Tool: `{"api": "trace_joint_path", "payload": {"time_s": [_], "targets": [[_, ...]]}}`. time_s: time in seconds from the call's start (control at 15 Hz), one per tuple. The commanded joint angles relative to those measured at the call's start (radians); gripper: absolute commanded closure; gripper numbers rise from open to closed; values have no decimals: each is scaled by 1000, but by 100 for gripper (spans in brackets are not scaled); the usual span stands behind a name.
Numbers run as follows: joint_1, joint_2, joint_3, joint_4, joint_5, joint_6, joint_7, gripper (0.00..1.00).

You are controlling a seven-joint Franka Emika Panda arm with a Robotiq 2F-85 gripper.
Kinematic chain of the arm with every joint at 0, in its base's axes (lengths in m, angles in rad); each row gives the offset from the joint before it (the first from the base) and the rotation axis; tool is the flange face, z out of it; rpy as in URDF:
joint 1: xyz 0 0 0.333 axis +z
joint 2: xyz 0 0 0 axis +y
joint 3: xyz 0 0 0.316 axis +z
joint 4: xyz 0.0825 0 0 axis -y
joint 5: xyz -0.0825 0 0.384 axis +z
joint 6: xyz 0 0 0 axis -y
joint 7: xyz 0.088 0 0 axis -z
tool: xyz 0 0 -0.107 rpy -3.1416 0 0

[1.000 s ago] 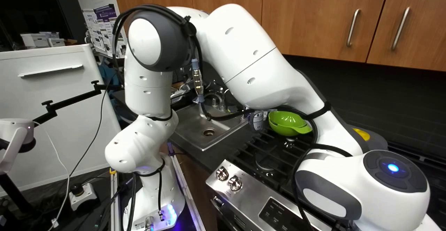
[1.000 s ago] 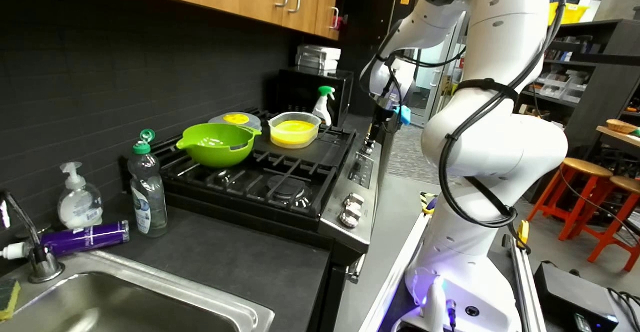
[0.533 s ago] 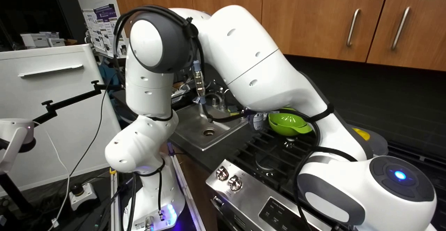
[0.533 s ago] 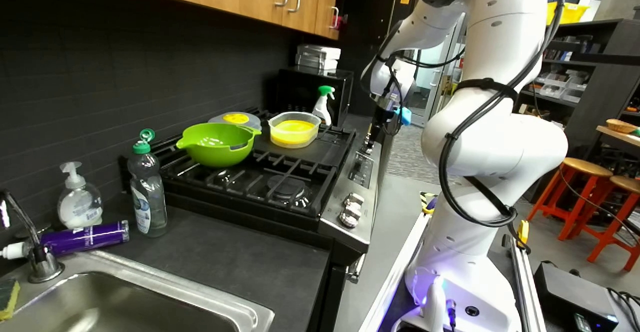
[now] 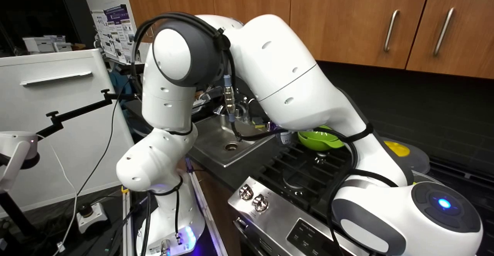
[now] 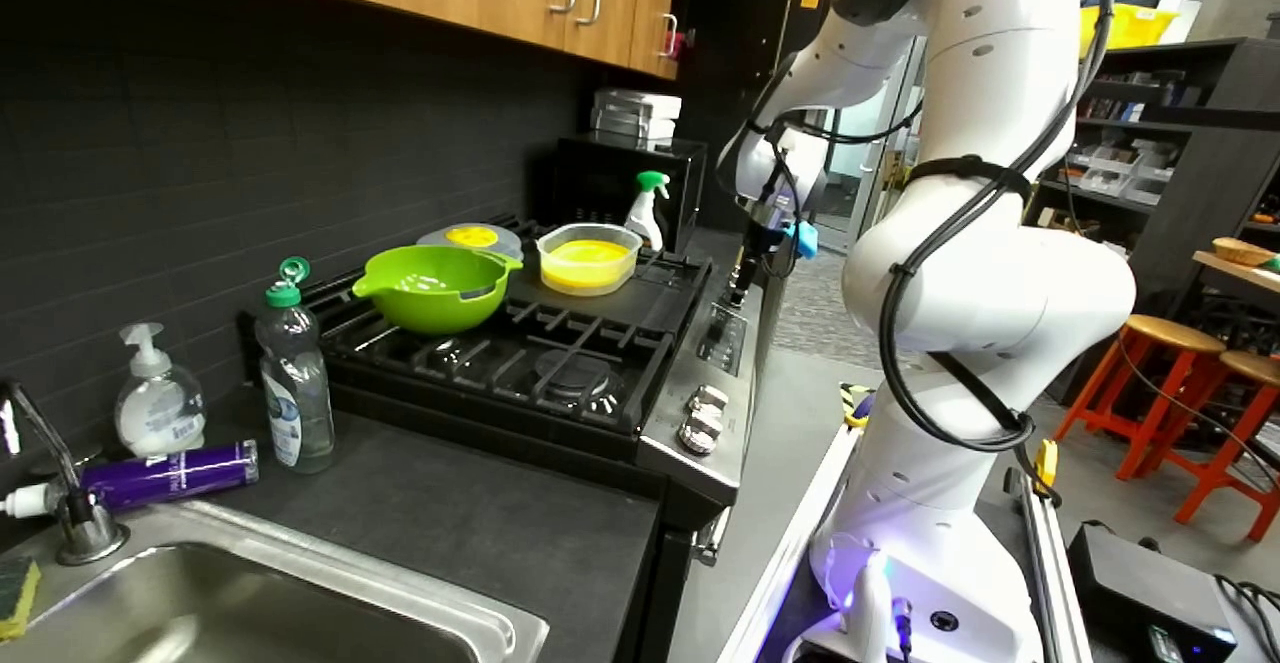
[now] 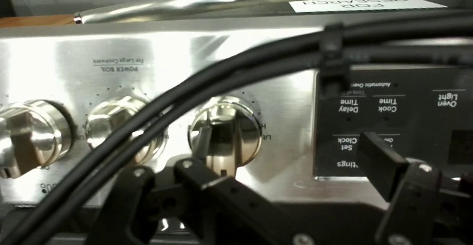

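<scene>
1. Since the earlier frame, the arm (image 5: 301, 82) has sunk slightly, its end shifting down and rightward in an exterior view; the bowl (image 6: 425, 318) and tub (image 6: 585, 278) have held position.
2. Jaws: one pair, parted and released. In the wrist view, one jaw overlaps a knob (image 7: 225, 134); the other stands in front of the display (image 7: 417, 123). Contact with the knob: cannot tell.
3. Knobs: three in the wrist view. The knob at the jaws sits on the front of the stove (image 5: 274, 219), just beside the display; two further knobs (image 7: 35, 138) follow in line, away from the display.
4. Cables (image 7: 399, 27): two, black, crossing in front of the middle knob.
5. Containers on the stove: the bowl (one, green) and the tub (one, clear). The tub shows yellow inside; its nature cannot be told. Behind the bowl lies one grey piece (image 6: 470, 236) with a yellow patch; lid or container, cannot tell.
6. Bottles: four. Near the sink (image 6: 350, 573): pump bottle (image 6: 160, 413), upright, whitish inside; dish bottle (image 6: 297, 393), upright, green cap; purple bottle (image 6: 175, 475), on its side. Beyond the tub: spray bottle (image 6: 643, 221).
7. Sink: one, set in the tabletop (image 6: 450, 503); one drain (image 5: 231, 146) visible. Sponge (image 6: 18, 593): one, at the sink's edge.
</scene>
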Motion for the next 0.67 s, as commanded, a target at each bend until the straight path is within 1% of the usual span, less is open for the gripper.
{"api": "trace_joint_path", "payload": {"time_s": [0.0,0.53,0.6], "targets": [[-12,16,22,21,16,28,-49,0],[-26,115,41,120,6,52,-33,0],[-32,125,44,130,3,55,-32,2]]}}
